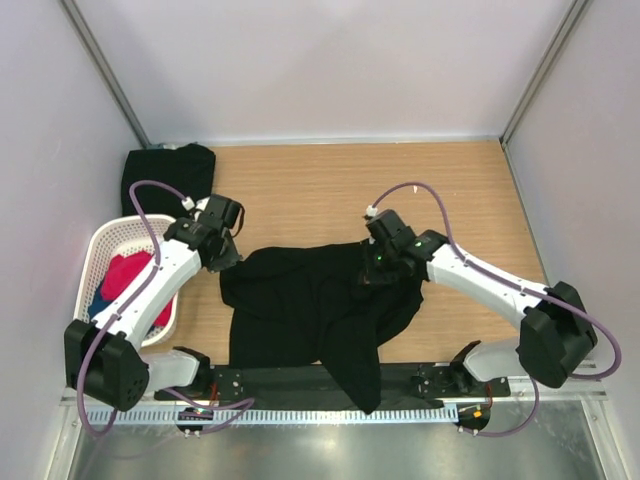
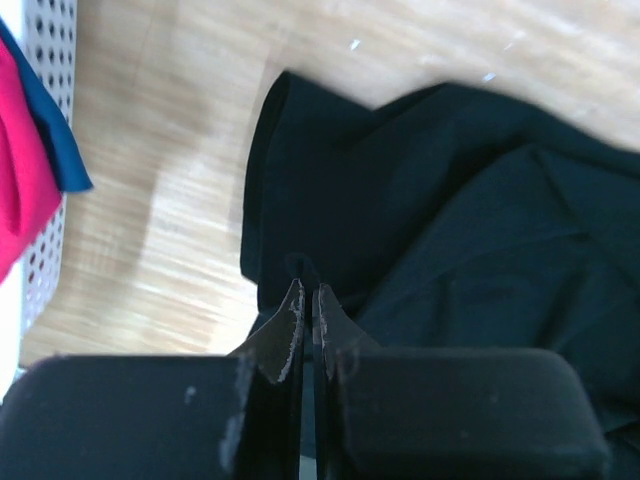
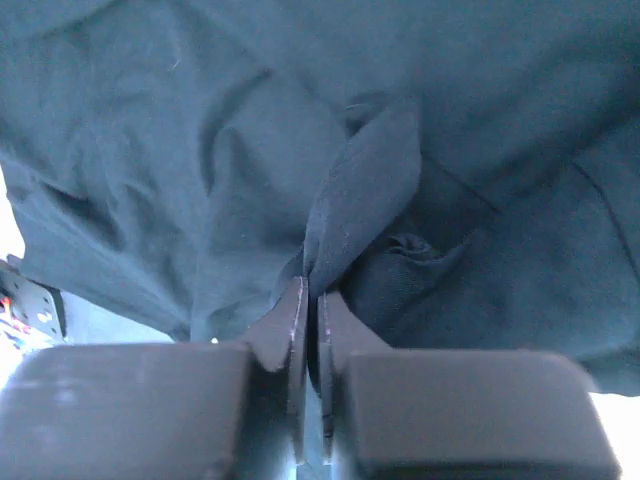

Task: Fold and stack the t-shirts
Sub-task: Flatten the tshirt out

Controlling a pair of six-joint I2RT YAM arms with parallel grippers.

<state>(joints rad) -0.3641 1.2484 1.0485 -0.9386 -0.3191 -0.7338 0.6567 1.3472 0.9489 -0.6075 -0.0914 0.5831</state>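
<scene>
Crumpled black cloth t-shirt right of white mesh basket: left fingers and right fingers pinch it. Step: likely spreading; next you pull it flat.

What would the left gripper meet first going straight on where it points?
The crumpled black cloth t-shirt pinched at the left gripper's shut tips; the wooden table likely lies right beneath.

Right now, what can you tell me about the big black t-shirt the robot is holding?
The black t-shirt is plain, soft-looking cloth with no picture. It lies crumpled and unfolded on the wooden table, one part trailing over the near edge. The left gripper is shut on its edge, and the right gripper is shut on a raised fold.
</scene>
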